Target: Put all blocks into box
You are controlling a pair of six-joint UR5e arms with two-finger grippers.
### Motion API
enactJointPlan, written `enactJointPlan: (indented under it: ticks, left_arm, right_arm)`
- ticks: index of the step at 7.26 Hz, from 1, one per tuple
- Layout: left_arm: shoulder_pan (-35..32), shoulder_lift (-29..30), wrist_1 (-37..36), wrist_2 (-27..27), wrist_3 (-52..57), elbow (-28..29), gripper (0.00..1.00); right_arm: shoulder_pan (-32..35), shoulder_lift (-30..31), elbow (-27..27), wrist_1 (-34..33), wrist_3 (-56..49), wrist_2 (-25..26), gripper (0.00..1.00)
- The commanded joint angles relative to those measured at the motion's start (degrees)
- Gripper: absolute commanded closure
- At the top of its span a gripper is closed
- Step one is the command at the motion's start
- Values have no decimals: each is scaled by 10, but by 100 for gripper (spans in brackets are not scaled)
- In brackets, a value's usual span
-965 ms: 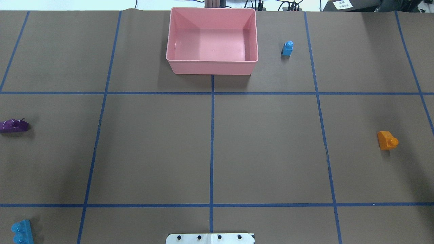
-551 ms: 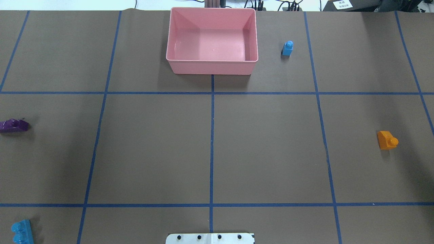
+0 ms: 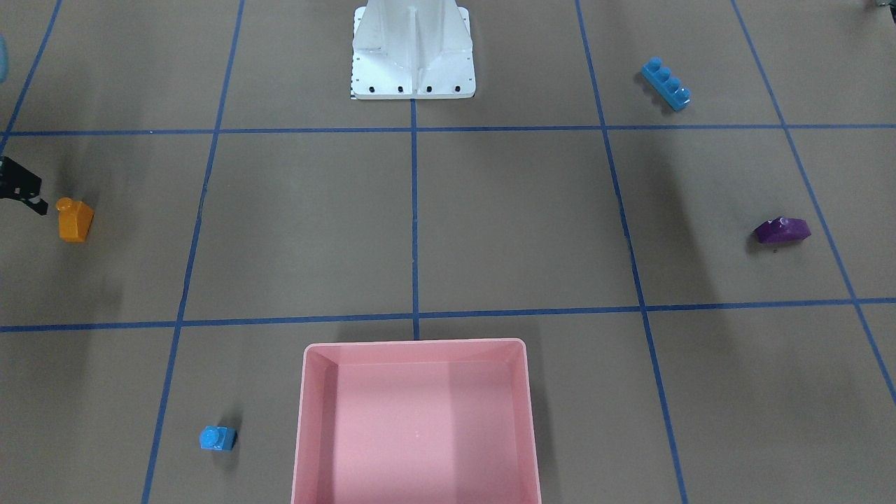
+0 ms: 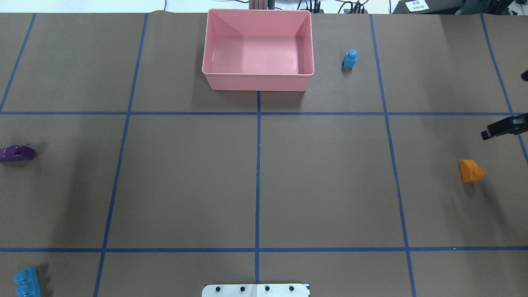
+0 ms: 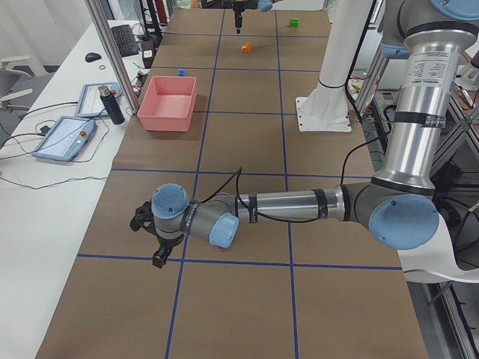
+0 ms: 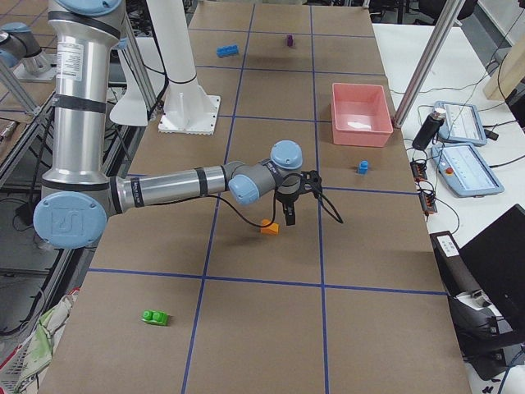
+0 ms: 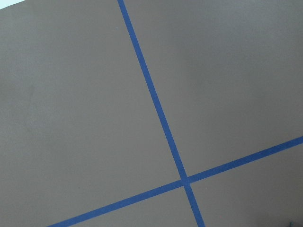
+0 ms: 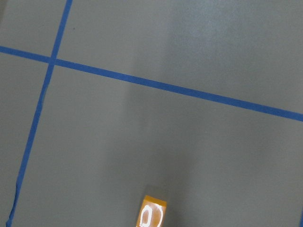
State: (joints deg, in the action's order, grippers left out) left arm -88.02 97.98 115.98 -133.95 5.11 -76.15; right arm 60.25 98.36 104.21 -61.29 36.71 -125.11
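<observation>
Blocks: five (two blue, one purple, one orange, one green), all on the table outside the box.
Left gripper (image 5: pixel 148 241): low over the table's left end; its fingers are spread wide.
Long blue block (image 4: pixel 27 282): near left corner.
Purple block (image 4: pixel 16 153): left edge.
Box (image 4: pixel 258 74): one, pink, far centre.
Tiny blue block (image 4: pixel 350 59): near the box's right wall.
Orange block (image 4: pixel 470 170): right side.
Right gripper (image 4: pixel 503 105): fingers spread wide, holding nothing, near the orange block.
Green block (image 6: pixel 153 316): far right end.
Table (image 4: pixel 185 177): brown paper, blue tape grid, white base plate (image 4: pixel 255 290).
Room: two tablets (image 6: pixel 463 168) on a white bench.
</observation>
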Motion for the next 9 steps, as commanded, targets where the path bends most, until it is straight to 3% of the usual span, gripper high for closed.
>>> enactJointPlan:
  ticks: [1,4,5,6,7,9]
  left_arm:
    - [1,0,4,0,-1,0,0]
    - [1,0,4,-1,-2,-2,0]
    - [1,0,4,-1,-2,-2,0]
    - [1,0,4,-1,-1,-2,0]
    - [1,0,4,-1,-1,-2,0]
    - [1,0,4,-1,-2,-2,0]
  right_arm:
    - [-105,57,-2,108,128,99,0]
    - [-109,72,-34,125,127,103,2]
    - [-116,70,-38,125,129,102,26]
    - [-120,66,-38,125,129,99,68]
    - [-124,64,-38,125,129,98,95]
    - [-124,60,-30,125,129,93,100]
